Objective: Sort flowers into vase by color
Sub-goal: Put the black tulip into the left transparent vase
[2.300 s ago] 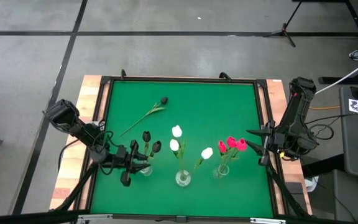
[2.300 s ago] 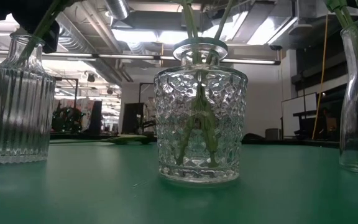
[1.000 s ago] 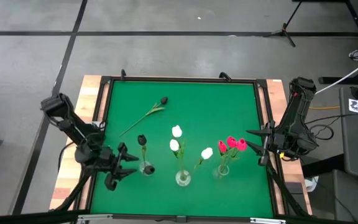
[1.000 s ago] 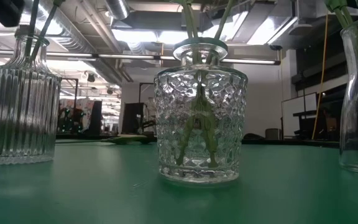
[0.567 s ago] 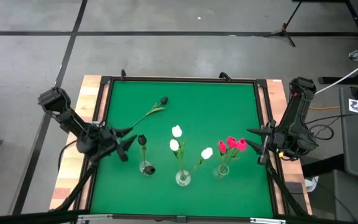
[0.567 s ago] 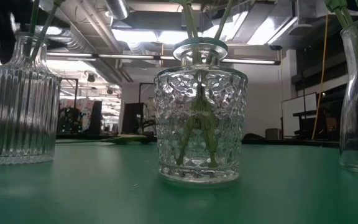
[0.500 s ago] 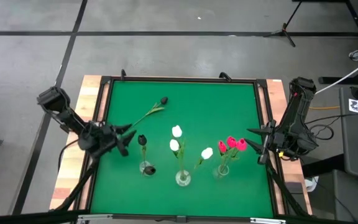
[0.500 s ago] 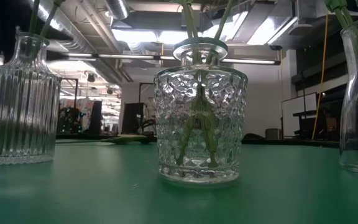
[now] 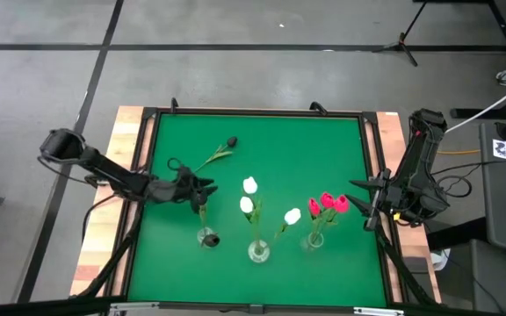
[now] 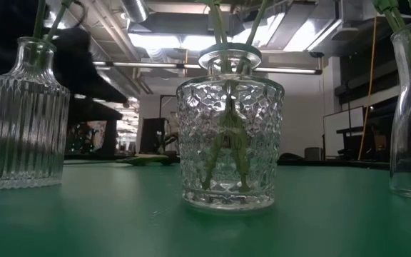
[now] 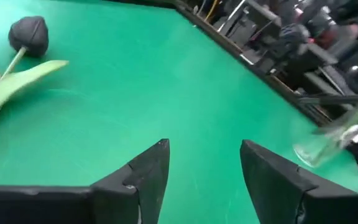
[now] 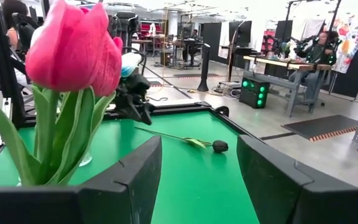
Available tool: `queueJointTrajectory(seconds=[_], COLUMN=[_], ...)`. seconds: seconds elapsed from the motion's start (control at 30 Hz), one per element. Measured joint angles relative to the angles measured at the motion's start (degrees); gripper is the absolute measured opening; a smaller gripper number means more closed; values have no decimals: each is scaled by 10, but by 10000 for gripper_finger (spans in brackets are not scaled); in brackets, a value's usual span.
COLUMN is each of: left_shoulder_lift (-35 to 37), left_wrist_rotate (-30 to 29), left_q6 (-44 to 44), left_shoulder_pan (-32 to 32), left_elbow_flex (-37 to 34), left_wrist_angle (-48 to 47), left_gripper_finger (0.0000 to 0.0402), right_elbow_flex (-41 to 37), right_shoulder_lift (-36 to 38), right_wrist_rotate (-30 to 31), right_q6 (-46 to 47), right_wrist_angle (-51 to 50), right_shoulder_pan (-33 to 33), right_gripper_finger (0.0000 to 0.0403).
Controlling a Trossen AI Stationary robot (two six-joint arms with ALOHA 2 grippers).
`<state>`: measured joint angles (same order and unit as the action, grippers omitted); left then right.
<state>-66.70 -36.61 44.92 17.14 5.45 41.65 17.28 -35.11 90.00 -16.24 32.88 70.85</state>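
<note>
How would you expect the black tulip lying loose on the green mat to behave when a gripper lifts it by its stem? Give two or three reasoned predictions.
The black tulip has a long thin stem, so it will probably flex and droop at the bud end. It looks light, so it should lift easily. Lying flat on the mat, its slim stem may slip or twist between the fingers of the open left gripper.

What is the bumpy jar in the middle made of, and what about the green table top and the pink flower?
The bumpy jar looks like clear pressed glass: the room shows through it, and its little bumps catch the light. The table top seems a smooth green mat, matte, maybe rubber or felt. The pink flower looks like soft plastic or rubbery foam, smooth and slightly waxy, probably not a real flower.
</note>
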Motion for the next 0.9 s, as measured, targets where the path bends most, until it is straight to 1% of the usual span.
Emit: queueJointTrajectory(seconds=[0.07, 0.17, 0.27, 0.33, 0.4, 0.53, 0.63, 0.73, 0.77, 0.83, 0.9], left_shoulder_lift=[6, 12, 17, 17, 16, 16, 12, 0, -2, -9, -13], left_wrist_rotate=[22, 31, 32, 32, 36, 65, 123, 196, 211, 224, 225], left_q6=[2, -19, -62, -81, -99, -161, -218, -248, -256, -268, -282], left_shoulder_pan=[-33, -76, -117, -145, -174, -234, -288, -335, -348, -367, -380], left_elbow_flex=[24, 64, 110, 139, 163, 173, 173, 169, 165, 160, 155], left_wrist_angle=[-46, -131, -244, -338, -398, -417, -419, -427, -428, -427, -424], left_gripper_finger=[185, 174, 168, 167, 168, 179, 189, 199, 201, 205, 207], right_elbow_flex=[0, 0, 0, 0, -1, -1, -1, -1, -1, -1, -1], right_shoulder_lift=[0, 0, 0, 0, 0, 0, 0, 0, 0, 0, 0], right_wrist_rotate=[0, 0, 0, 0, 0, 0, -1, -2, -2, -2, -2], right_q6=[8, 10, 10, 10, 10, 10, 11, 11, 11, 12, 12], right_wrist_angle=[-1, -1, -3, -6, -11, -23, -34, -38, -40, -43, -44], right_shoulder_pan=[0, 0, 0, 0, 0, 0, 0, 0, 0, 0, 0], right_gripper_finger=[209, 209, 209, 209, 209, 209, 209, 209, 209, 209, 209])
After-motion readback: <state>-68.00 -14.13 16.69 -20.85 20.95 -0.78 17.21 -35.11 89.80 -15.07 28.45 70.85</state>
